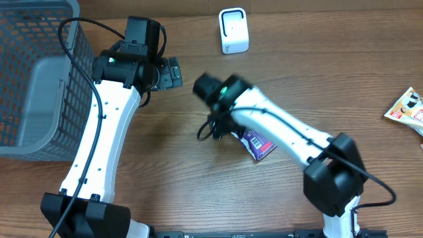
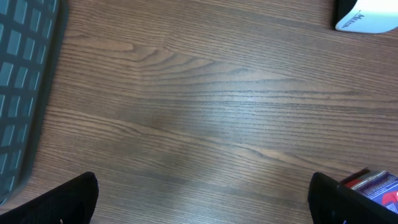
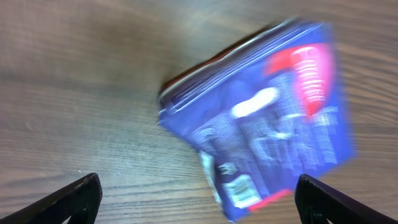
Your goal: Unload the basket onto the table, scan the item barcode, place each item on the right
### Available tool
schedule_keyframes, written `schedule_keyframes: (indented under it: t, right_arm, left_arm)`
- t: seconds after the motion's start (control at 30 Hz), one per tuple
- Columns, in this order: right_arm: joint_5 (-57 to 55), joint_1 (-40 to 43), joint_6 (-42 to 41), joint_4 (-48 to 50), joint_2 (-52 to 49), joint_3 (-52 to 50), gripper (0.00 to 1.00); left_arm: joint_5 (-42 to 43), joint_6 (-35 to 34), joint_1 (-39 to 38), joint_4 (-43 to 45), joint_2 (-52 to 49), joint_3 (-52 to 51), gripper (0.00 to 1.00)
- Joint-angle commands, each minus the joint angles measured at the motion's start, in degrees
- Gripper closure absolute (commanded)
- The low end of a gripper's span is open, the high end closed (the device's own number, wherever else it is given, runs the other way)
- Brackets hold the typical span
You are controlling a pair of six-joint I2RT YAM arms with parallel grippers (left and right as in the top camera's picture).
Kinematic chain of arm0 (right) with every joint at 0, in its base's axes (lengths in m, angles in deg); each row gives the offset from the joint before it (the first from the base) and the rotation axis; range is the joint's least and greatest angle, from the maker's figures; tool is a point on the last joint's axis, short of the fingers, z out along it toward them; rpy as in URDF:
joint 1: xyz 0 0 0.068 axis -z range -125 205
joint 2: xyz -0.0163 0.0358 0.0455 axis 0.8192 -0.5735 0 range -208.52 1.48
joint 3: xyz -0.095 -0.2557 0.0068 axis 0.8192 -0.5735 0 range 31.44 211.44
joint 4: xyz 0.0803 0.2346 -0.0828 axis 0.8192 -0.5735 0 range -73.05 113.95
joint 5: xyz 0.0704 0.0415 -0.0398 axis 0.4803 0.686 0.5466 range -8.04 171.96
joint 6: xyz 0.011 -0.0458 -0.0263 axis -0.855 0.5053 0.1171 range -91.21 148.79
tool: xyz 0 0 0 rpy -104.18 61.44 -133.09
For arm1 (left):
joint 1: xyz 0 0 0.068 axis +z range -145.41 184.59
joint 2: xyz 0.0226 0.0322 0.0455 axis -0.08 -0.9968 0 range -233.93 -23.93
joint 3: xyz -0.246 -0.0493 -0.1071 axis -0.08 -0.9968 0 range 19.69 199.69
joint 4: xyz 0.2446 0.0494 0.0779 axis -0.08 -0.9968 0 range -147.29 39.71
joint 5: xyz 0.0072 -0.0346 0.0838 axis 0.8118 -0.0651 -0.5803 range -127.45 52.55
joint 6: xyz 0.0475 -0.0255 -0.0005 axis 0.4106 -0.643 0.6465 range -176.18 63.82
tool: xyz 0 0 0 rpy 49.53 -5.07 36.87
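The item is a purple-blue packet (image 3: 261, 118) with a red corner and a small white barcode label (image 3: 239, 190). It looks blurred in the right wrist view and lies on the wood between and ahead of my right gripper's (image 3: 199, 196) wide-apart fingers, which do not touch it. From overhead, the packet (image 1: 259, 145) shows partly under the right arm, with the right gripper (image 1: 215, 129) just left of it. The white scanner (image 1: 233, 31) stands at the back. My left gripper (image 1: 173, 71) is open over bare table (image 2: 202, 196), and the packet's edge (image 2: 376, 185) shows at its right.
A grey mesh basket (image 1: 33, 79) fills the left side, and its wall (image 2: 22, 74) is close to my left gripper. Another snack packet (image 1: 406, 109) lies at the far right edge. The scanner (image 2: 367, 15) peeks into the left wrist view's top right.
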Motion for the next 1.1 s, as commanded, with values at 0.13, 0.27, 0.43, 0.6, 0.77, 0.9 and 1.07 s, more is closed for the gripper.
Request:
schedule_keyframes:
  t: [0.13,0.27,0.43,0.6,0.77,0.9,1.07]
  right_arm:
    - [3.67,12.48,5.20,-5.33,0.28,8.85,0.00]
    - [6.84,20.09,5.86,-6.25,0.26,7.41,0.00]
    - [9.94,26.56,6.01,-6.16,0.26,2.91,0.41]
    - [14.38,28.46,6.03,-3.89,0.26,-5.95,0.63]
    - [18.80,27.04,6.01,1.09,0.26,-15.37,0.69]
    - [23.41,25.77,6.01,6.82,0.26,-20.06,0.69]
    - [26.27,25.27,5.35,13.35,0.26,-20.52,0.69]
  left_arm:
    - [-0.72,1.29,-0.02,-0.09,-0.28,0.33,0.01]
    - [-0.72,1.29,-0.02,-0.09,-0.28,0.33,0.00]
    - [-0.72,1.29,-0.02,-0.09,-0.28,0.33,0.00]
    - [-0.72,1.29,-0.02,-0.09,-0.28,0.33,0.00]
    - [-0.72,1.29,-0.02,-0.09,-0.28,0.33,0.00]
    - [-0.72,1.29,-0.02,-0.09,-0.28,0.33,0.00]
    - [-0.72,1.29,-0.02,-0.09,-0.28,0.33,0.00]
